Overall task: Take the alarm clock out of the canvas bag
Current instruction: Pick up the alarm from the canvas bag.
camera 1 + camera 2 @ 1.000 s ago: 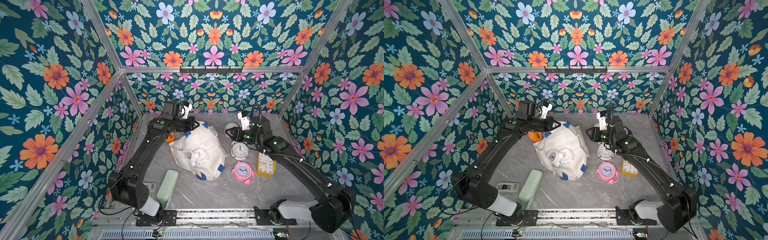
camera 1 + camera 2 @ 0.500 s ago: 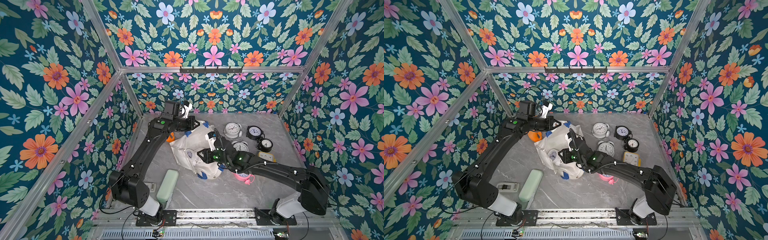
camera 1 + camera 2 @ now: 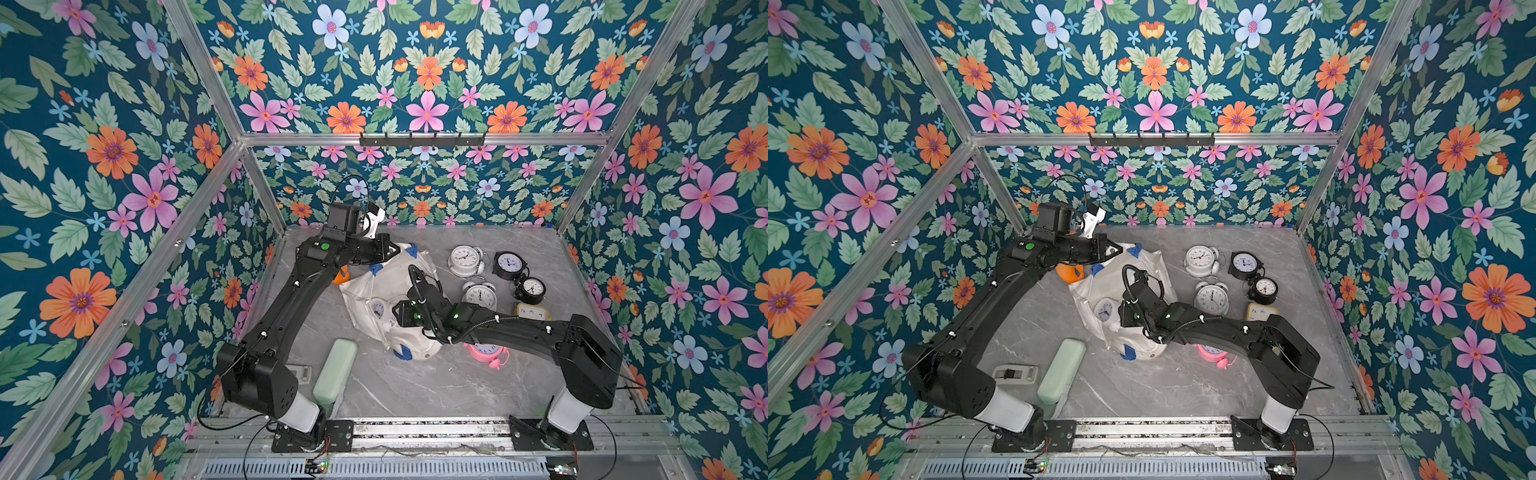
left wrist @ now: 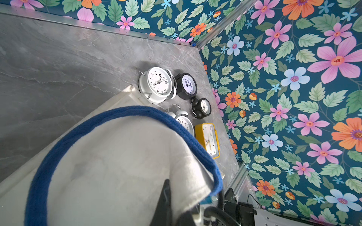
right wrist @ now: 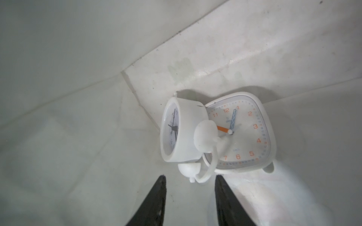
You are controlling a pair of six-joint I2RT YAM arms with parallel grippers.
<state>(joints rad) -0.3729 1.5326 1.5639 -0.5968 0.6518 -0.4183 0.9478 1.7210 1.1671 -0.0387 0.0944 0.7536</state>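
Note:
The off-white canvas bag (image 3: 390,286) (image 3: 1150,257) lies on its side at mid-table, its blue handle (image 4: 109,115) looping across the left wrist view. My left gripper (image 3: 390,249) (image 3: 1113,249) (image 4: 176,193) is shut on the bag's far rim and holds the mouth up. My right gripper (image 5: 190,179) is inside the bag, open, with nothing between its fingers. Just ahead of its tips lies a round white twin-bell alarm clock (image 5: 182,135) (image 3: 377,308) (image 3: 1103,309), leaning on a square white clock with orange numerals (image 5: 242,135).
Several clocks stand on the table right of the bag: white (image 3: 465,259), black (image 3: 509,264), small black (image 3: 532,289), silver (image 3: 480,295), yellow (image 3: 532,311) and pink (image 3: 486,351). A mint-green case (image 3: 336,370) lies near the front. An orange plush toy (image 3: 1070,272) sits under my left arm.
My right arm has swung from over the clocks at the back right down into the bag's mouth. The left gripper has kept its hold on the rim.

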